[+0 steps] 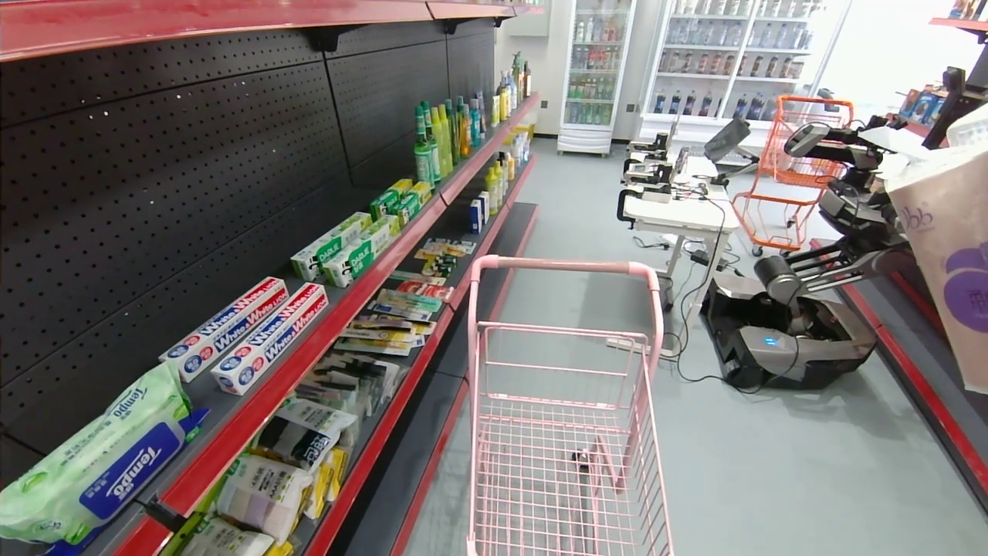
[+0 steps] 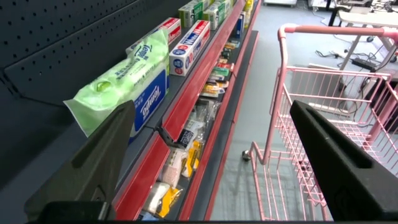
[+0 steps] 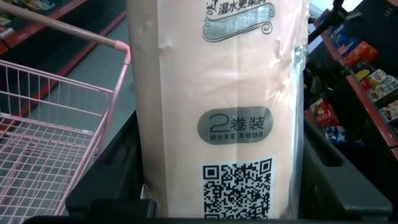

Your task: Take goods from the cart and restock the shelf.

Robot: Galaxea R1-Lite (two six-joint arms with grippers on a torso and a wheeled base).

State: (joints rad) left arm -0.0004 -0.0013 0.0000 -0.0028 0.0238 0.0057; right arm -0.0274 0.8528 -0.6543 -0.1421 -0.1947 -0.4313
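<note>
The right tool (image 3: 214,165) is pinching a pale peach roll-paper pack (image 3: 217,74), with one dark finger (image 3: 102,168) pressed against each side of the wrapper and the pack standing out well past the fingertips. In the head view this pack (image 1: 945,232) hangs at the far right, off to the right of the pink cart (image 1: 567,266) and well apart from the shelf (image 1: 324,340) on the left. The cart's handle bar (image 3: 62,34) sits just beside the held pack in the right wrist view. The left tool (image 2: 212,109) is spread wide with nothing between its fingers (image 2: 87,162); it sits between the shelf edge and the cart's handle end (image 2: 336,29). On the shelf's upper board a green tissue pack (image 1: 100,463) lies nearest the robot, with two long toothpaste boxes (image 1: 247,336) side by side just beyond it and green boxes (image 1: 347,251) farther along. Small packets (image 1: 309,440) crowd the lower board beneath.
</note>
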